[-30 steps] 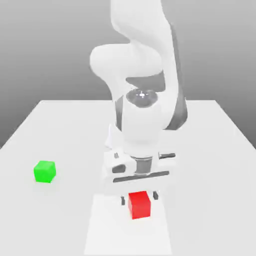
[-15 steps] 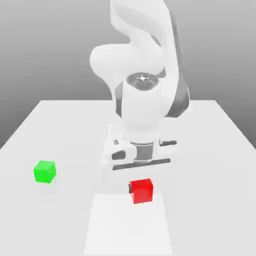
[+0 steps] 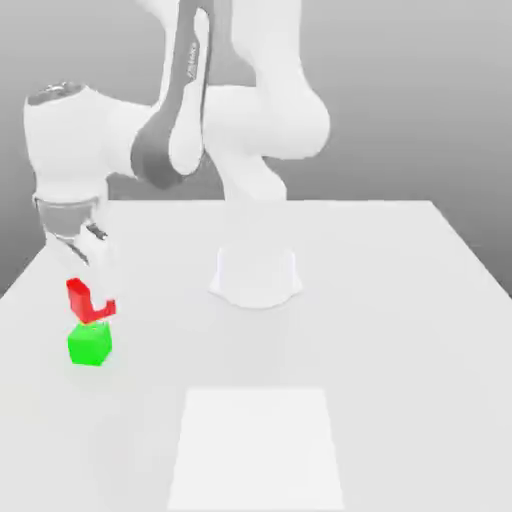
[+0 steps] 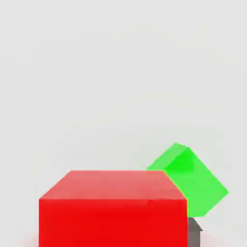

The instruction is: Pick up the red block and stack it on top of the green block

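The red block point(image 3: 79, 297) hangs in the air at the exterior view's left, just above the green block point(image 3: 89, 344), which rests on the white table point(image 3: 400, 300). My gripper point(image 3: 90, 300) is shut on the red block, and a pale finger covers part of its face. A thin gap may separate the two cubes; I cannot tell whether they touch. In the hand view the red block point(image 4: 113, 207) is close and large, with the green block point(image 4: 193, 181) showing below and past one of its edges, so the two are offset.
The arm's white round base point(image 3: 256, 275) stands mid-table. A paler rectangular patch point(image 3: 255, 445) lies on the table near its front edge. The table's left edge runs close beside the green block.
The arm has swung from the table's front middle to the exterior view's left, carrying the red block up off the pale patch to just above the green block. The green block has stayed put.
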Available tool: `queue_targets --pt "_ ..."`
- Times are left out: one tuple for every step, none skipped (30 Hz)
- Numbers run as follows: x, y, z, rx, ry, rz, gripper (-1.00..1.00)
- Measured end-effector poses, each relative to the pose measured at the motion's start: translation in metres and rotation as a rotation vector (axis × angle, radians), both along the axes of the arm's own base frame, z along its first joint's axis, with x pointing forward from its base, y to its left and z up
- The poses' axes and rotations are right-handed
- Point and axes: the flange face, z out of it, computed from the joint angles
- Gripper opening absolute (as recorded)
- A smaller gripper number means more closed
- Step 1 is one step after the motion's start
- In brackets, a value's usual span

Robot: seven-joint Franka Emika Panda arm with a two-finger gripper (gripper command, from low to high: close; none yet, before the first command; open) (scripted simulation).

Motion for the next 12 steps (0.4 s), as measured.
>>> queue_targets --pt "-0.002 -0.002 -0.005 0.002 -0.002 -0.014 -1.00" --pt "-0.003 -0.004 -0.011 0.004 -0.004 -0.021 -1.00" --pt "-0.003 -0.005 -0.017 0.004 -0.005 -0.025 -1.00" --pt "-0.003 -0.005 -0.024 0.005 -0.006 -0.026 -1.00" --pt "-0.004 -0.005 -0.031 0.005 -0.006 -0.028 -1.00" --pt "-0.004 -0.005 -0.038 0.005 -0.005 -0.028 -1.00" --pt "-0.003 -0.004 -0.046 0.004 -0.004 -0.024 -1.00" --pt "-0.004 -0.003 -0.053 0.003 -0.002 -0.025 -1.00" --pt "-0.005 -0.003 -0.059 0.001 0.000 -0.025 1.00" --pt "-0.004 -0.002 -0.059 0.001 0.000 -0.023 1.00" --pt "-0.005 -0.002 -0.059 0.001 0.000 -0.023 1.00" --pt "-0.005 -0.002 -0.059 0.001 0.000 -0.023 1.00"
